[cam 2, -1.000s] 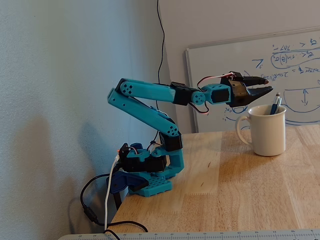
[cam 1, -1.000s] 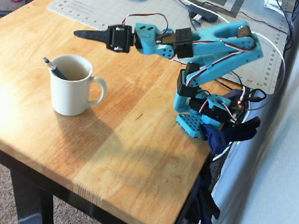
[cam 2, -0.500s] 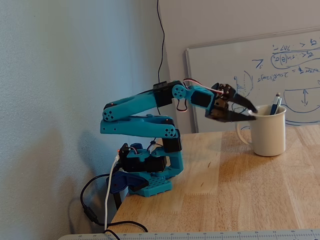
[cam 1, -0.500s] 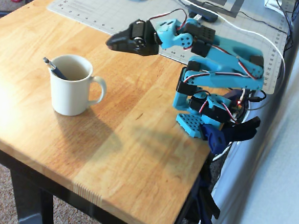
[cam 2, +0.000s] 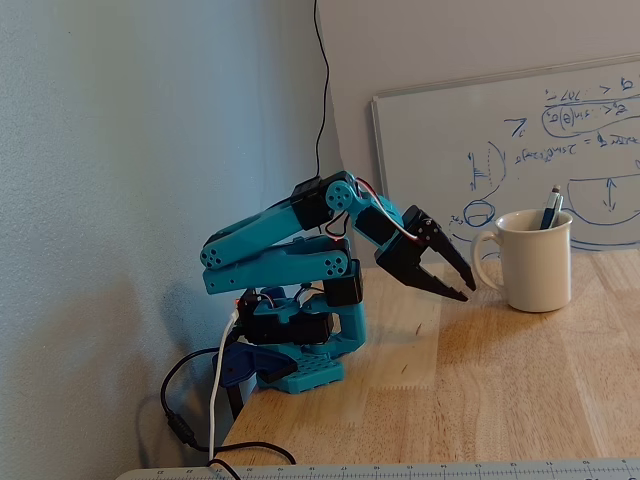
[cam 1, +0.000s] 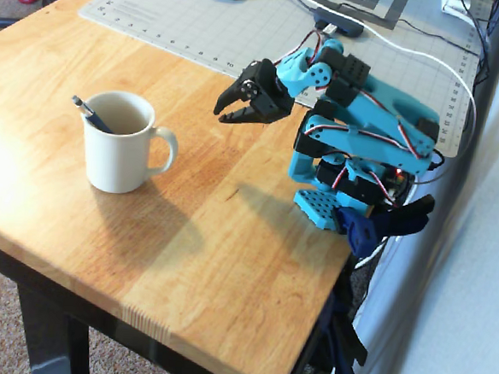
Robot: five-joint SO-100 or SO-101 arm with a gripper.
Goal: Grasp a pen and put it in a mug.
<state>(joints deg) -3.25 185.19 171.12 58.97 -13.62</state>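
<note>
The cream-white mug (cam 1: 119, 148) stands upright on the wooden table, handle toward the arm; it also shows in the fixed view (cam 2: 535, 262). The dark blue pen (cam 1: 90, 114) stands inside the mug, leaning on its rim, with its top end sticking out, also seen in the fixed view (cam 2: 550, 210). My gripper (cam 1: 226, 113) is open and empty, hanging above the table to the right of the mug in the overhead view. In the fixed view the gripper (cam 2: 463, 290) is just left of the mug's handle, apart from it.
The blue arm's base (cam 1: 325, 205) is clamped at the table's right edge. A grey cutting mat (cam 1: 243, 32) with a mouse lies at the back. A whiteboard (cam 2: 500, 150) leans behind the mug. The table's front edge (cam 1: 138, 308) is close.
</note>
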